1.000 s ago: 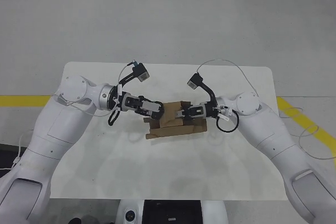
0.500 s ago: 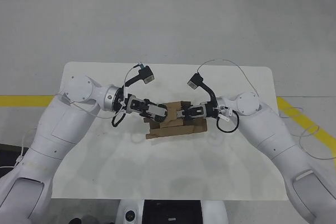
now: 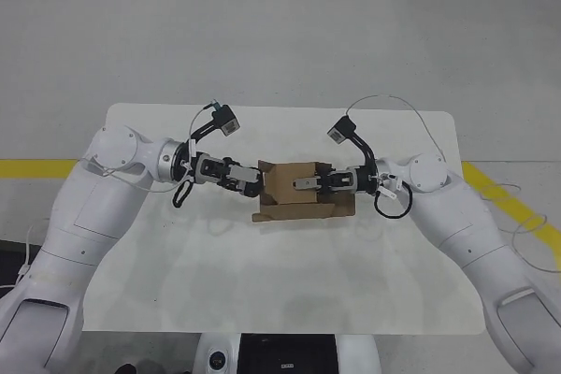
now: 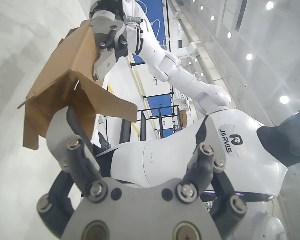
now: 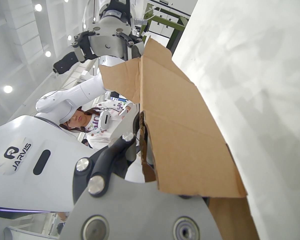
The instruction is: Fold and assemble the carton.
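1. Cardboard of the carton, above the middle of the table, looks light: stiff in the panels, floppy at the flaps. Wall edges beside creases seem the best hold.
2. My right gripper pinches one wall, arm raised and reaching inward.
3. My left gripper is spread wide, one finger touching the opposite flap.

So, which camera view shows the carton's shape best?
The top view: it shows the whole carton held above the table. The left wrist view shows one end with flaps; the right wrist view, one panel close up.
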You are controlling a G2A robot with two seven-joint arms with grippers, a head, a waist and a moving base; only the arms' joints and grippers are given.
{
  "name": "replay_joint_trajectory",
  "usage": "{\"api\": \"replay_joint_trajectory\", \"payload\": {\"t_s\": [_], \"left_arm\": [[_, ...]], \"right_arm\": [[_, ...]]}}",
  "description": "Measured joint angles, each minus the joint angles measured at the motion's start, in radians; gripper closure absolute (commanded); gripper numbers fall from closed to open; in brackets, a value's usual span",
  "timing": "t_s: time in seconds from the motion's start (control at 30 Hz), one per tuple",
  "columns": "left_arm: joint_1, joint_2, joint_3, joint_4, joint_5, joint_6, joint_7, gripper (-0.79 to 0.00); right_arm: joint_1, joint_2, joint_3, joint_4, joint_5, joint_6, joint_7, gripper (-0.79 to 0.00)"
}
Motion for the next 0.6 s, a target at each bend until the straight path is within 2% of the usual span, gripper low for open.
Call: {"api": "replay_joint_trajectory", "payload": {"t_s": [0.27, 0.6], "left_arm": [[-0.003, 0.001, -0.015, 0.025, 0.017, 0.000, 0.008, -0.785], [-0.003, -0.005, -0.004, -0.008, -0.002, 0.001, -0.011, -0.785]], "right_arm": [[-0.015, 0.003, -0.022, -0.076, 0.002, 0.040, 0.040, 0.000], [-0.007, -0.015, -0.063, -0.097, 0.034, 0.054, 0.054, 0.000]]}}
